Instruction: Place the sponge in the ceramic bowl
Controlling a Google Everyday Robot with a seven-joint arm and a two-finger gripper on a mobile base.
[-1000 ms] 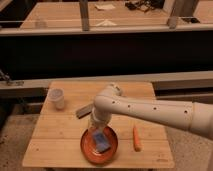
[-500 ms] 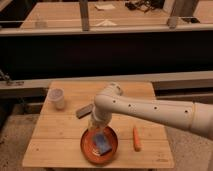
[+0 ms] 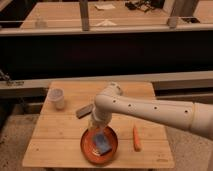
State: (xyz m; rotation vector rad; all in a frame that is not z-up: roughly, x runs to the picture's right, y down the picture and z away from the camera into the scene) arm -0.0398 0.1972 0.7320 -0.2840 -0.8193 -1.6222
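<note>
The blue sponge (image 3: 103, 143) lies inside the orange-brown ceramic bowl (image 3: 86, 148), which sits near the front edge of the wooden table (image 3: 55, 140). My gripper (image 3: 96, 129) hangs at the end of the white arm, just above the bowl's back-left part. It is right over the sponge's far end, and I cannot tell whether it touches the sponge. The arm reaches in from the right and hides the middle of the table.
A translucent whitish cup (image 3: 57, 98) stands at the table's left back. A grey flat bar (image 3: 83, 111) lies left of the arm's wrist. An orange stick-shaped object (image 3: 136, 139) lies right of the bowl. A dark counter and rails run behind the table.
The sponge has come down a little into the bowl and now lies flatter. The gripper has stayed over the bowl's back-left part, and the arm has hardly shifted.
</note>
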